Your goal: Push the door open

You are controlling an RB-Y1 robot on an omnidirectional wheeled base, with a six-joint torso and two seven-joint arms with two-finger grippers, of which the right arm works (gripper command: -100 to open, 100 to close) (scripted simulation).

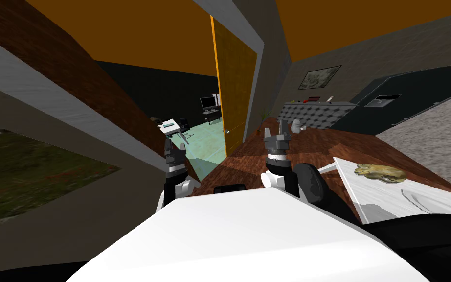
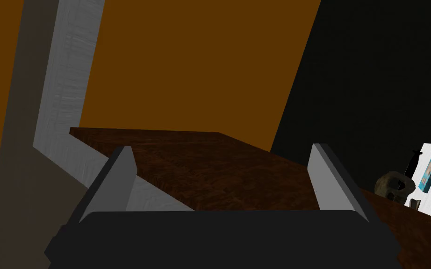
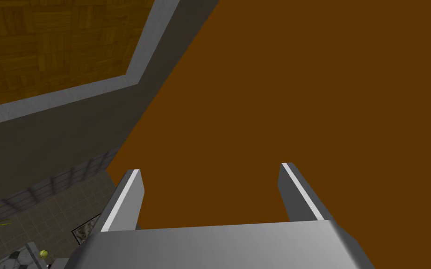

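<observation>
Left claw [image 2: 220,147], right claw [image 3: 210,169] spread; door [image 1: 234,88] open

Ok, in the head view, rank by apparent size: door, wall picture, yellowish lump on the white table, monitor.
door: largest by far
wall picture and yellowish lump: look alike; the lump sits nearer the camera, so unranked
monitor: smallest, far off

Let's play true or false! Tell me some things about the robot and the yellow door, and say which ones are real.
1. The door is shut tight. False: it stands open, and a monitor shows in the room past it.
2. The left tool is open. True.
3. The right tool grips the door knob. False: it is open and holds nothing.
4. The door is yellow-brown. True.
</observation>
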